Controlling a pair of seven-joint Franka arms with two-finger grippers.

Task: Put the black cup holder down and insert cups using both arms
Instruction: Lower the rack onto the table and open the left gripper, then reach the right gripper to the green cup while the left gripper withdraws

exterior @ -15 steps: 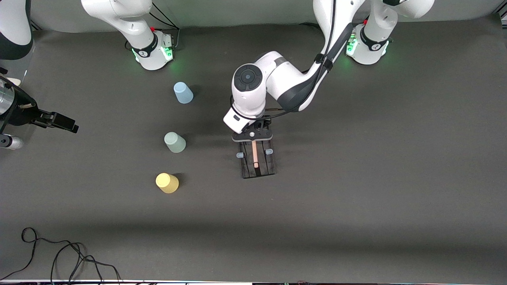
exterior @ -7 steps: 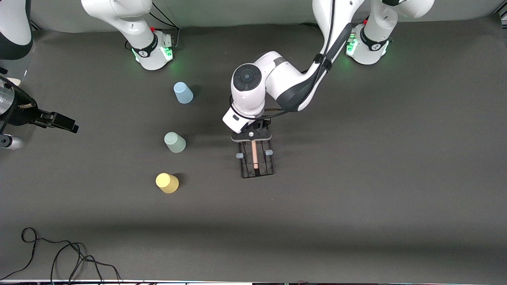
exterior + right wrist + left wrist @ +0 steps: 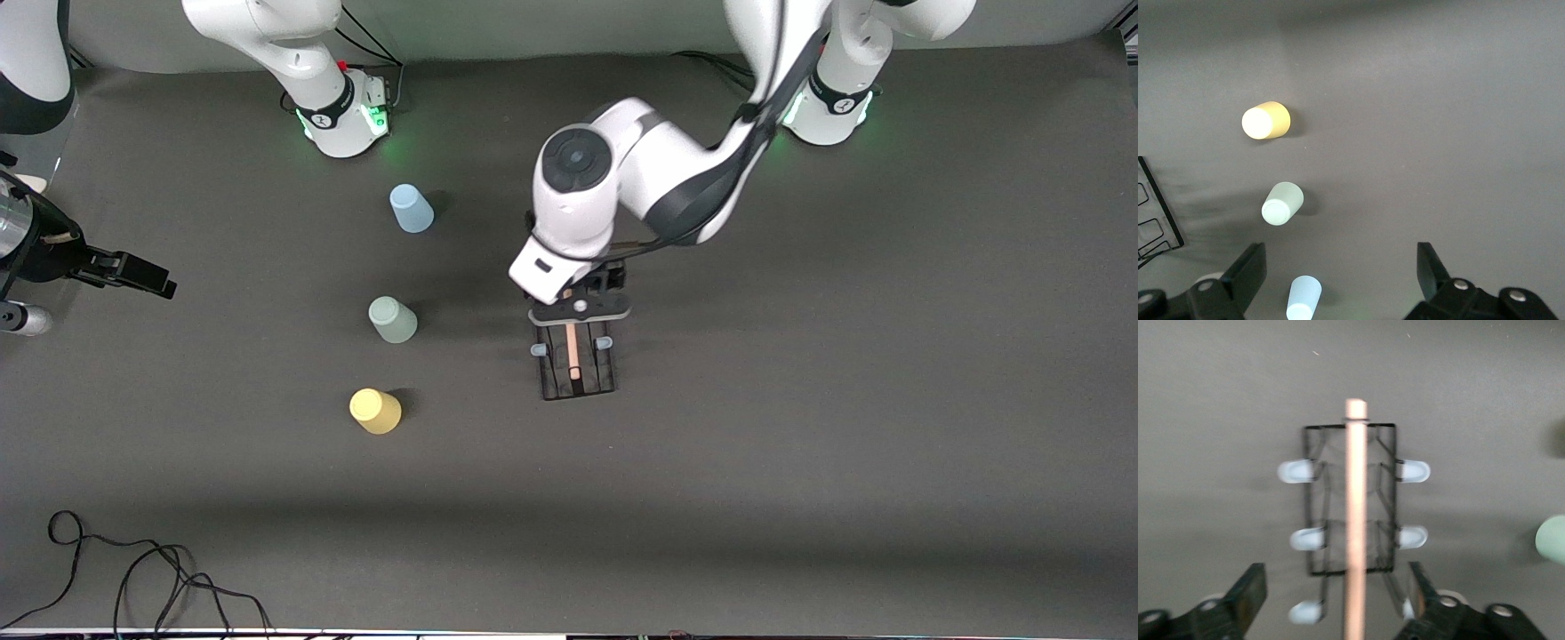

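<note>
— Six pale-blue pegs on that black cup holder (image 3: pixel 577 364); where does it sit?

— On the table's middle, its wooden rod handle (image 3: pixel 1355 520) running toward the front camera. The left gripper (image 3: pixel 1338 603) hangs right over the end nearest the robots, fingers (image 3: pixel 1248 590) spread wide on either side of the rod, touching nothing.

— And the cups?

— All three stand upside down toward the right arm's end of the table. From the holder, the pale green cup (image 3: pixel 392 319) is at about nine o'clock in the front view, the light blue cup (image 3: pixel 411 208) at ten, the yellow cup (image 3: pixel 375 411) at eight. They're well apart from each other.

— The other arm?

— It waits. The right gripper (image 3: pixel 1341 283) hovers off to one side of the cups, jaws wide open, empty.
</note>
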